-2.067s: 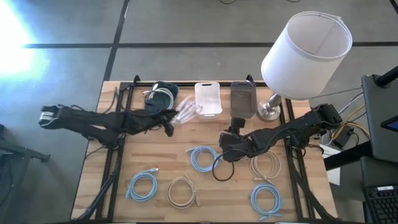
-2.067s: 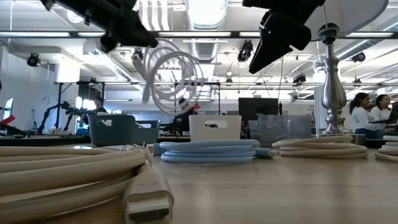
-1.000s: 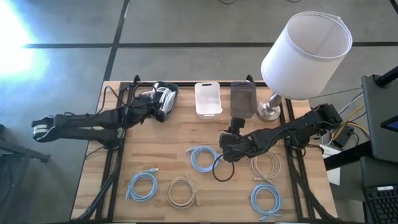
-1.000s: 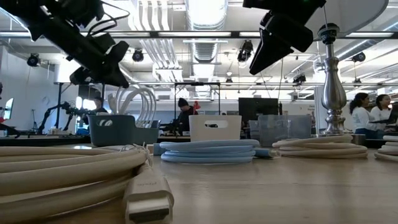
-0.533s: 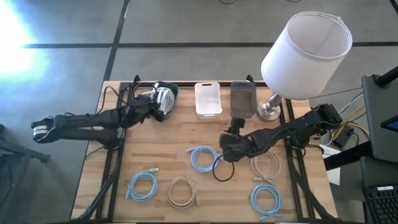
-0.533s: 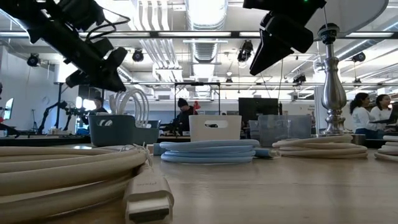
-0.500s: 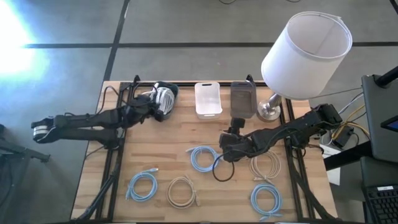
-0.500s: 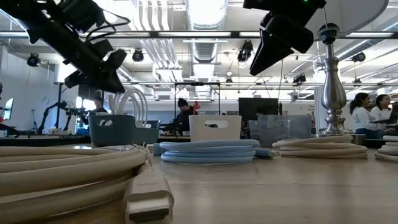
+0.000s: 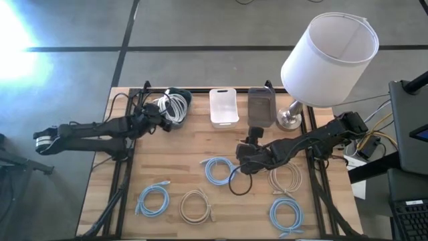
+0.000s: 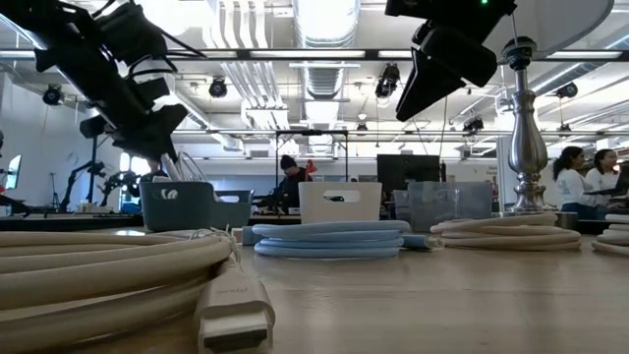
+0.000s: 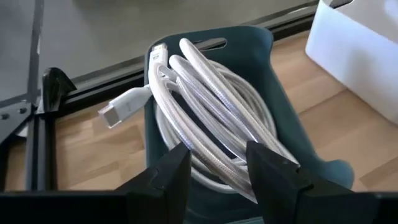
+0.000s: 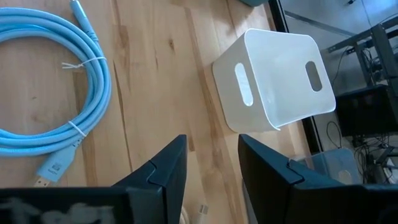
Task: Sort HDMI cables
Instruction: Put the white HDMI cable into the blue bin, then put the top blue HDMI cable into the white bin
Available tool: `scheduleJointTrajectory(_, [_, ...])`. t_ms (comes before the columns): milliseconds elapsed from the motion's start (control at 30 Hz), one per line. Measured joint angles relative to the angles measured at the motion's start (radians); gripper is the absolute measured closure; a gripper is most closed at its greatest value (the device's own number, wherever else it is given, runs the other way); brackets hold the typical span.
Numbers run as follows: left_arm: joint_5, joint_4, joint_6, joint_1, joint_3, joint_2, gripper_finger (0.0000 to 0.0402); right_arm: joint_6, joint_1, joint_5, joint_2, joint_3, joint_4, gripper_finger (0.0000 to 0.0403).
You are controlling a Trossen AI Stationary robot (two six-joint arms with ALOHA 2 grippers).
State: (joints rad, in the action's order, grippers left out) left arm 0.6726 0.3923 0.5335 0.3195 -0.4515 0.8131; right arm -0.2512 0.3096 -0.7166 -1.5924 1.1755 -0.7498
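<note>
The left gripper (image 11: 214,165) jaws have just spread apart, releasing the white HDMI cable (image 11: 208,127) into the dark blue bin (image 9: 175,102) at upper left of the high view: one coil sorted. The right gripper (image 12: 208,165) hangs at centre, jaws apart and empty, above a light blue cable (image 12: 43,93). The left wrist view and the high view show the coil settled inside; the low view hides it behind the bin wall.

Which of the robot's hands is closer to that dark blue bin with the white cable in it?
Left. The left gripper hovers right beside the dark blue bin; the right gripper hangs mid-table, far away.
</note>
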Motion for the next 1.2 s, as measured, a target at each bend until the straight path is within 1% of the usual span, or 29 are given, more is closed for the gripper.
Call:
scheduleJointTrajectory(167, [0.034,0.036,-0.011,0.000,-0.011,0.000,0.0239,-0.010,0.000,0.000,0.000,0.000,0.000,0.0268])
scheduleJointTrajectory(300, [0.080,0.075,-0.029,0.000,-0.061,-0.007,0.0239,-0.028,0.000,0.001,0.000,0.000,0.000,0.0264])
scheduleJointTrajectory(567, [0.070,0.128,-0.031,-0.001,-0.177,-0.014,0.0239,-0.031,0.000,0.011,0.000,-0.007,0.000,0.0251])
scheduleJointTrajectory(667, [-0.012,0.111,-0.029,-0.001,-0.189,-0.013,0.0239,-0.033,0.000,0.016,0.000,-0.014,0.000,0.0248])
scheduleJointTrajectory(900, [-0.359,0.012,-0.069,-0.006,-0.176,-0.002,0.0239,-0.063,0.000,0.021,0.000,-0.023,0.000,0.0247])
scheduleJointTrajectory(967, [-0.425,-0.012,-0.069,-0.014,-0.162,0.006,0.0239,-0.064,0.000,0.021,0.000,-0.024,-0.001,0.0250])
scheduleJointTrajectory(1067, [-0.463,-0.079,-0.069,-0.031,-0.128,0.021,0.0239,-0.069,0.000,0.024,0.000,-0.024,0.000,0.0255])
scheduleJointTrajectory(1200, [-0.478,-0.193,-0.069,-0.057,-0.070,0.043,0.0239,-0.086,0.000,0.076,0.000,-0.024,0.000,0.0261])
